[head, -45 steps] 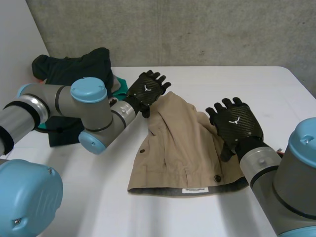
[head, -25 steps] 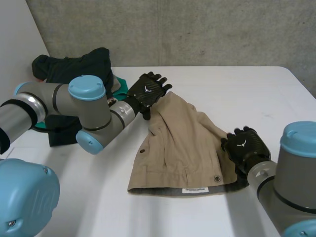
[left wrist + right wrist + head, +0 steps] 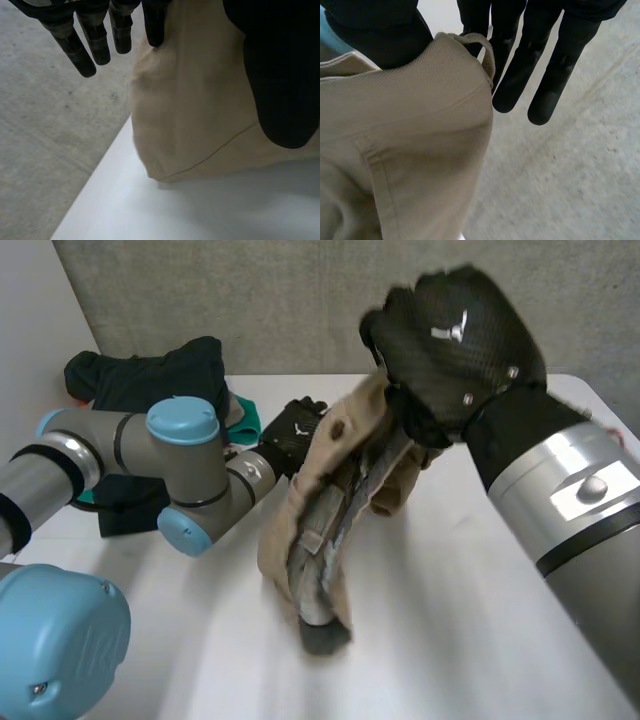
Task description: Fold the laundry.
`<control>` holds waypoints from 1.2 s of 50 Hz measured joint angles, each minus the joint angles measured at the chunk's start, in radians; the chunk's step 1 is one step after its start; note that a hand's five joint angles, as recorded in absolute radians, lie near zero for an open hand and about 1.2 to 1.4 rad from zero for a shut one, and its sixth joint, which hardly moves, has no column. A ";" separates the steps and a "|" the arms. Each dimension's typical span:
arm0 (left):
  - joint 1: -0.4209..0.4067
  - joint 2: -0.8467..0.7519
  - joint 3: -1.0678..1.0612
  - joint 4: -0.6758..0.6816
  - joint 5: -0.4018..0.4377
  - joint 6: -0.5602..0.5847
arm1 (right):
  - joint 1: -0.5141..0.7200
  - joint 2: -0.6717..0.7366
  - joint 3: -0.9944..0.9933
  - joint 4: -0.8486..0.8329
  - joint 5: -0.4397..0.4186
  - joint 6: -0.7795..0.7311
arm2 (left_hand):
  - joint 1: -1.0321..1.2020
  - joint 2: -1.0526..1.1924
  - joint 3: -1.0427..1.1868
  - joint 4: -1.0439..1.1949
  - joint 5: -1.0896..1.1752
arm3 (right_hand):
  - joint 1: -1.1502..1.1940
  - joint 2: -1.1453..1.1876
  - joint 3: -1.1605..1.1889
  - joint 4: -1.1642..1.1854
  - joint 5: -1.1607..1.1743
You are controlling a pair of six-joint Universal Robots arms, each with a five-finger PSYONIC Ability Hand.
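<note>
A beige garment [image 3: 330, 530] with a waistband, belt loops and snaps hangs in a bunch from my right hand [image 3: 455, 335], which is raised well above the white table [image 3: 480, 620]. The garment's low end still touches the table. In the right wrist view the thumb [image 3: 380, 30] pins the beige garment [image 3: 405, 140] by a belt loop [image 3: 487, 52] against the fingers [image 3: 555, 65]. My left hand [image 3: 292, 428] lies open on the garment's far edge, its straight fingers [image 3: 85, 45] reaching past the beige garment [image 3: 195, 110].
A pile of dark green clothes [image 3: 150, 375] with a teal piece [image 3: 243, 418] lies at the table's far left, behind my left arm [image 3: 180, 470]. A grey concrete wall [image 3: 300, 300] stands behind the table's far edge.
My right hand dropped to the garment's near right edge, shut on it and swung it up and toward the left. The flat garment now hangs bunched. My left hand barely moved.
</note>
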 measured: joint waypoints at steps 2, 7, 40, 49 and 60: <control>-0.010 0.001 -0.002 -0.015 0.004 -0.002 | -0.006 -0.003 -0.026 0.020 -0.015 0.032 | 0.143 0.134 0.114 0.118 0.108 | 0.000 0.000 0.000 0.000 0.000; -0.045 0.025 -0.021 -0.055 -0.012 -0.007 | -0.050 0.017 -0.085 0.044 -0.024 0.075 | 0.947 0.925 0.906 0.921 0.887 | 0.000 0.009 0.002 0.000 0.000; -0.116 0.540 -0.741 -0.002 -0.313 -0.111 | -0.293 0.850 -0.539 -0.247 0.021 0.027 | 0.256 0.312 0.313 0.326 0.304 | -0.862 -0.916 -0.939 -0.946 -0.928; -0.032 0.632 -0.730 -0.035 -0.311 -0.163 | -0.252 0.627 -0.454 -0.059 0.193 -0.080 | 0.090 0.080 0.075 0.078 0.047 | -0.878 -0.944 -0.974 -0.985 -0.950; 0.055 0.782 -0.936 -0.073 -0.257 -0.204 | -0.233 0.351 -0.288 0.434 0.168 -0.121 | 0.090 0.073 0.075 0.075 0.044 | -0.878 -0.944 -0.974 -0.985 -0.950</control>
